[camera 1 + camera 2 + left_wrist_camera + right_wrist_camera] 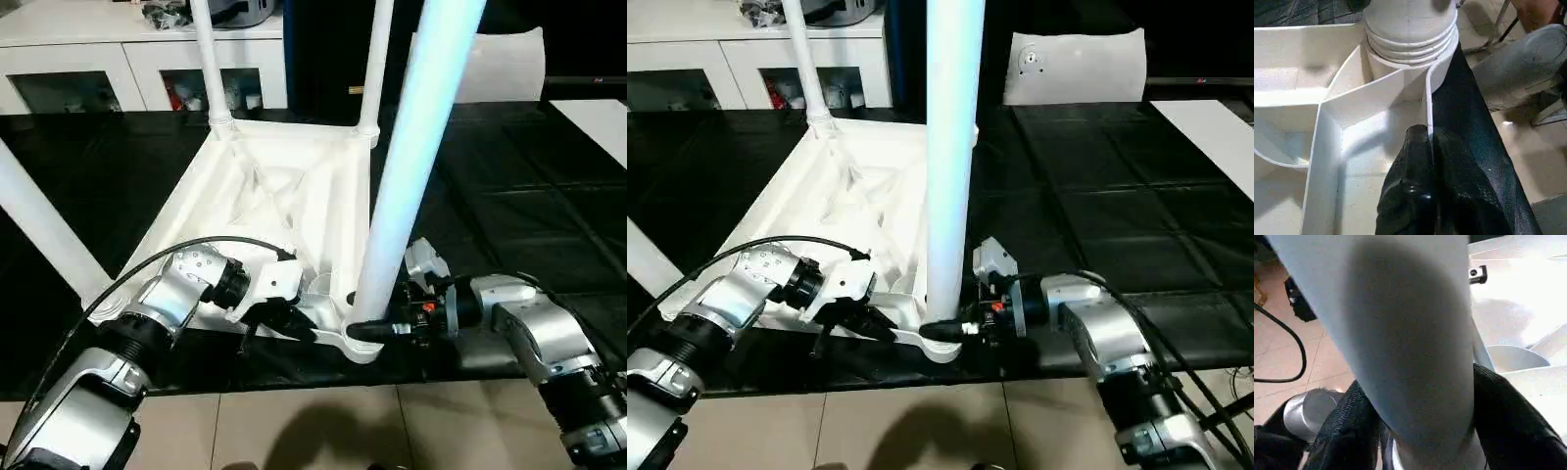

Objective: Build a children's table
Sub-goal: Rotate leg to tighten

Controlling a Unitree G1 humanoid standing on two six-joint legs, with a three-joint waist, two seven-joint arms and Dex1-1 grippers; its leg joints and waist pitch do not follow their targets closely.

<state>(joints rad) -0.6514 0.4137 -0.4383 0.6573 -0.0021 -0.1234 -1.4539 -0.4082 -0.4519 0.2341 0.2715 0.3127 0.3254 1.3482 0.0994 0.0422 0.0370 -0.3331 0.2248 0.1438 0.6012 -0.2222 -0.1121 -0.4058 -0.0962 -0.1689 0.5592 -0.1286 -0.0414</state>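
Observation:
The white table top (257,192) lies upside down on the black mat, ribbed underside up. Two legs stand in its far sockets (210,61) (376,59), and a third leg (39,227) leans out from the near left corner. A thick leg (417,166) rises from the near right corner socket (1410,34). My right gripper (377,331) is shut around this leg's base, a black finger (1513,421) on each side. My left gripper (294,328) is shut on the thin near rim wall (1428,105) of the top, just beside that socket.
A white cabinet (98,49) stands at the back. A flat white panel with a round mark (1078,64) leans behind the mat, and a white strip (1215,127) lies at the right. Tiled floor (313,431) begins at the mat's near edge. A grey metal link of my arm is close by.

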